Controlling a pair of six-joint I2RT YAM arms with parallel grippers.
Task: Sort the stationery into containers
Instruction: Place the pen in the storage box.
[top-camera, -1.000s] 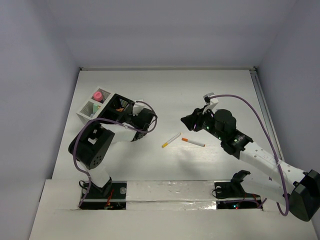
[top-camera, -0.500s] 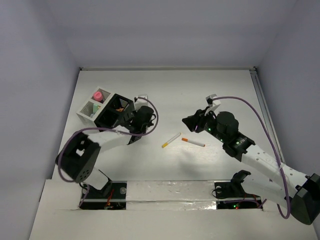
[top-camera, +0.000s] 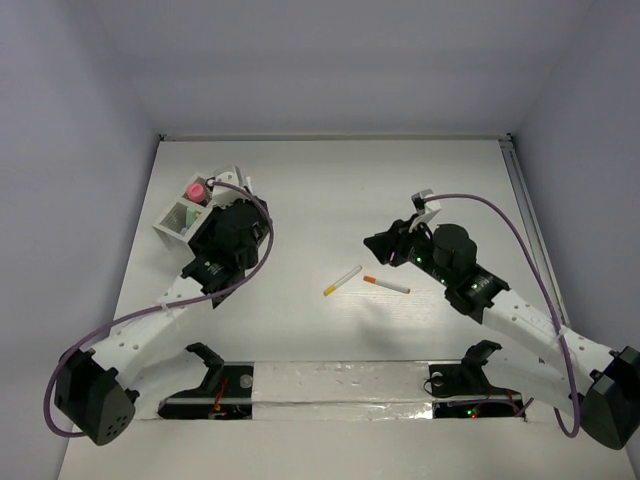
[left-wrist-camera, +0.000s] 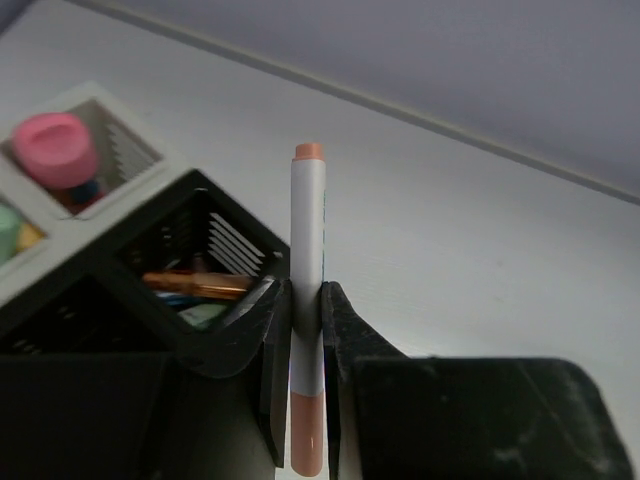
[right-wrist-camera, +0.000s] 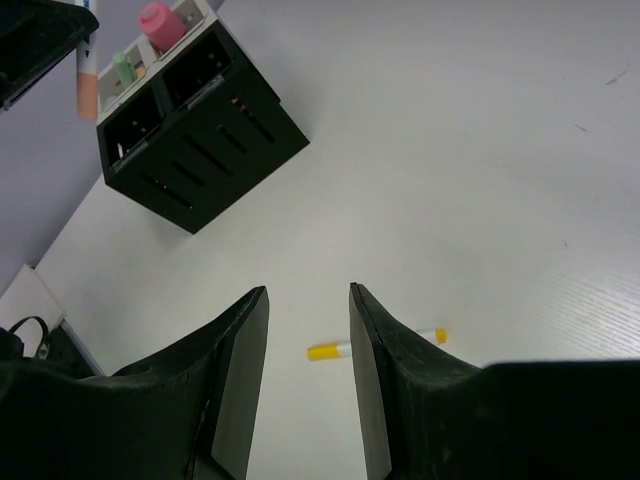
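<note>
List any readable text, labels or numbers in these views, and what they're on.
None legible.
white pen in left gripper: faint teal mark on barrel, too blurred to read.
black box, white box, yellow-tipped pen, orange-tipped pen: no print visible.

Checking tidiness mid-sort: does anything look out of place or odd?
Two pens lie loose on the table, unsorted: a yellow-tipped pen and an orange-tipped pen. The left gripper clamps a third pen by the black box. Nothing looks spilled or damaged.
</note>
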